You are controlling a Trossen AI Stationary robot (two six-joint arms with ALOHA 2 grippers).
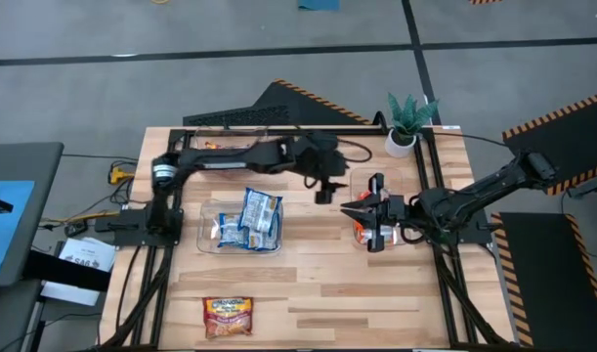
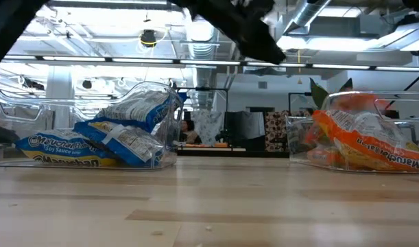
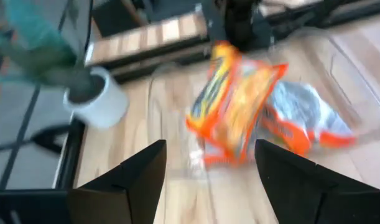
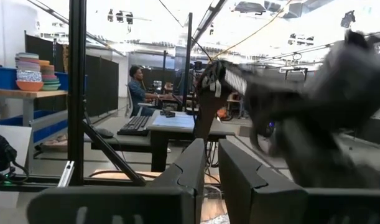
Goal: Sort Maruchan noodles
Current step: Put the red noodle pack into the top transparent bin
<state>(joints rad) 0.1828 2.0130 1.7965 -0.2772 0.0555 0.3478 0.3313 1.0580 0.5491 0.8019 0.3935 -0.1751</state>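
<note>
— Over the wooden worktop [image 1: 376,284], where do we stand?
— Our left claw [image 1: 322,189] hangs with fingers spread, holding nothing, between the two clear plastic bins. Blue-and-white noodle packets [image 1: 247,221] fill the left clear bin [image 1: 208,210]; orange packets [image 3: 239,109] lie in the right clear bin [image 3: 339,56].
— And the right claw [image 1: 374,217]?
— Nearly closed, empty, over the orange packets. One red-maroon packet [image 1: 228,316] lies alone at the near edge.

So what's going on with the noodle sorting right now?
Left gripper open, empty, mid-table. Right gripper over the orange packets' bin, nearly closed. Blue packets binned; one red packet still loose at the front. Nothing blocking.
</note>
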